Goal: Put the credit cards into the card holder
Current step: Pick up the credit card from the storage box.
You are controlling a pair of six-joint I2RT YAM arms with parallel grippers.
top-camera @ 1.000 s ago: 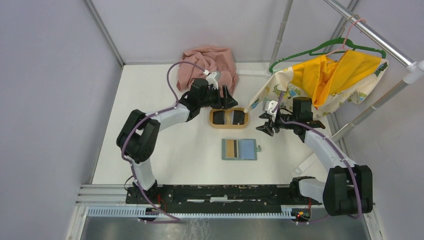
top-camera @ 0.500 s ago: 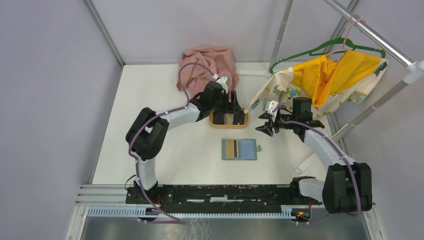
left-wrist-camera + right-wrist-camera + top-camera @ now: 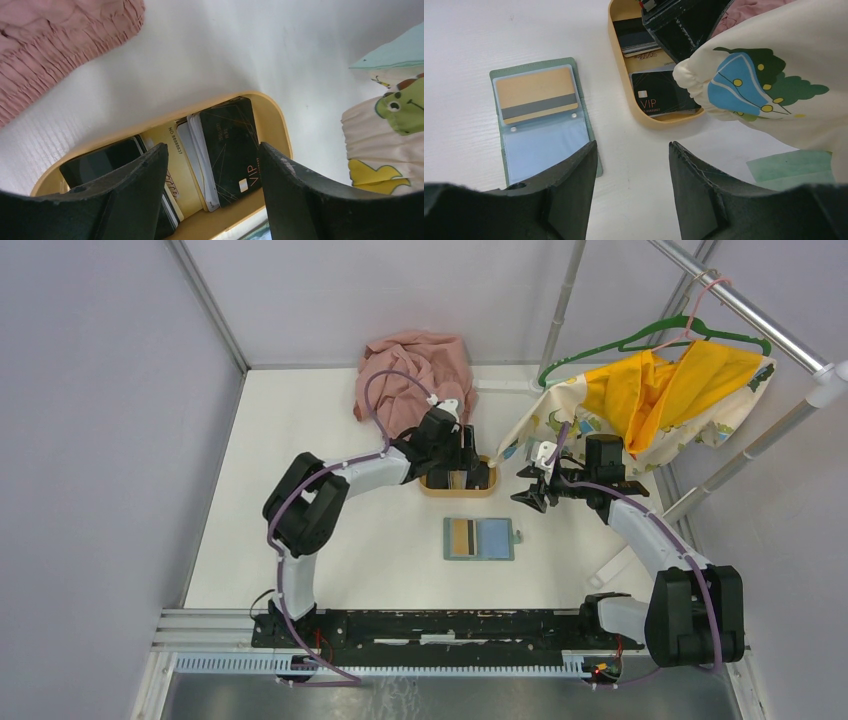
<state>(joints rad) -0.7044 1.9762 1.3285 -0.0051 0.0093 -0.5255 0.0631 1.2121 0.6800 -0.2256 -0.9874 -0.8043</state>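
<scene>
one gold card (image 3: 535,95) sits in the card holder (image 3: 479,538); other cards (image 3: 231,135) wait in the tray (image 3: 274,117) under my released, empty left end effector (image 3: 211,146).

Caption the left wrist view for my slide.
Left end effector, open, over the tan tray holding a black VIP card and gold card.

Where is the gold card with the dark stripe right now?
Top view: the gold card sits in the left half of the open card holder, mid-table, just on the near side of the tray.
</scene>
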